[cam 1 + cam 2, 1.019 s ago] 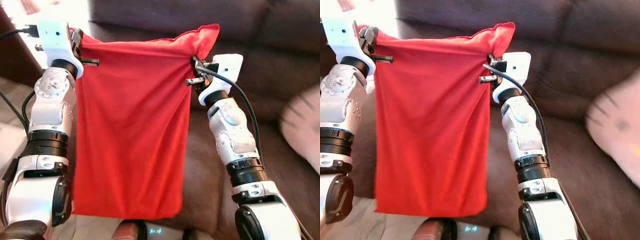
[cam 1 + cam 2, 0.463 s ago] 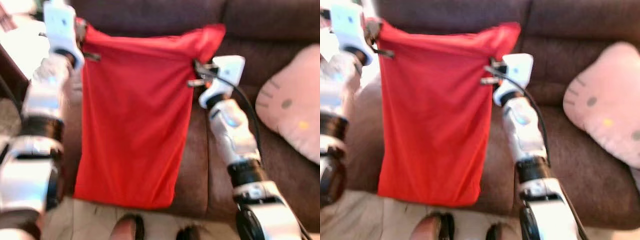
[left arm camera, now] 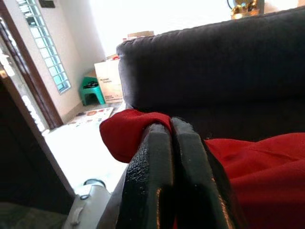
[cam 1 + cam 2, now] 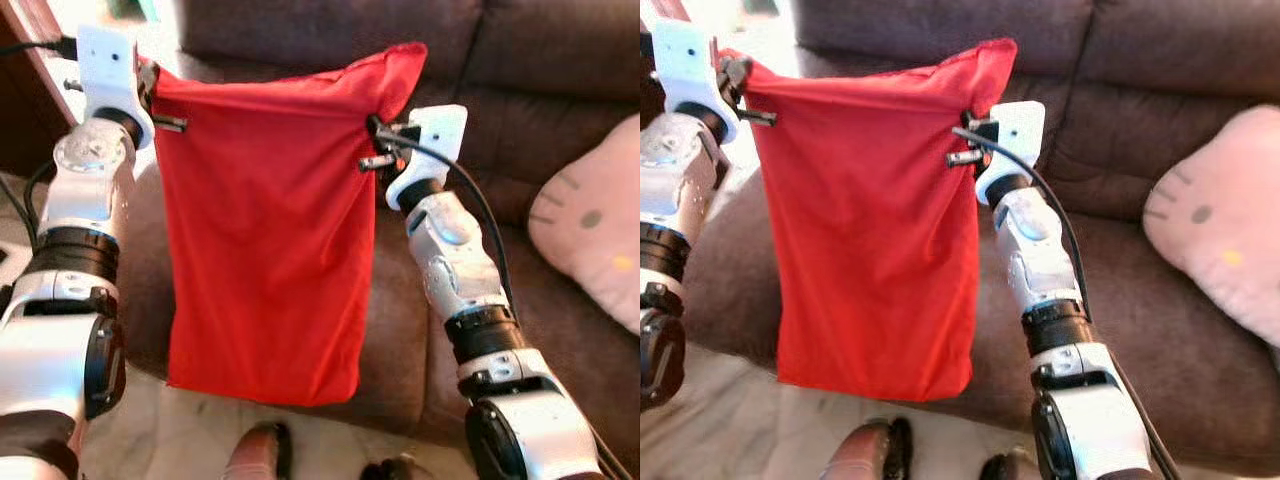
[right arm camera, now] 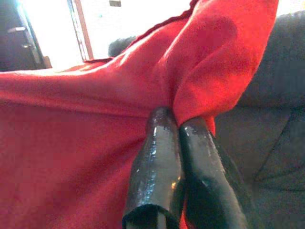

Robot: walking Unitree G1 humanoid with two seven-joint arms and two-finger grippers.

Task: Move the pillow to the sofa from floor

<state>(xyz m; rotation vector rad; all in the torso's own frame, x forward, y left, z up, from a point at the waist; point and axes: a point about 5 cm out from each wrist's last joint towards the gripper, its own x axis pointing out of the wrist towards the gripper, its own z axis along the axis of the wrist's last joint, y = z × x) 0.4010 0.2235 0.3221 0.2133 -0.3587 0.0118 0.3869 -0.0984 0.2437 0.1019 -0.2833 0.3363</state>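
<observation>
The view now takes in more of the sofa (image 4: 560,70), and the pink cushion (image 4: 1215,235) on its seat is sharper than a second ago.

Home living room. Dark brown sofa (image 4: 520,120) taking up most of head view; pink cat-face cushion (image 4: 1220,235) lying on seat; marble floor (image 4: 730,420) showing below; barred window (image 3: 45,45), green stool (image 3: 91,90), boxes (image 3: 114,78) sitting beyond.
</observation>
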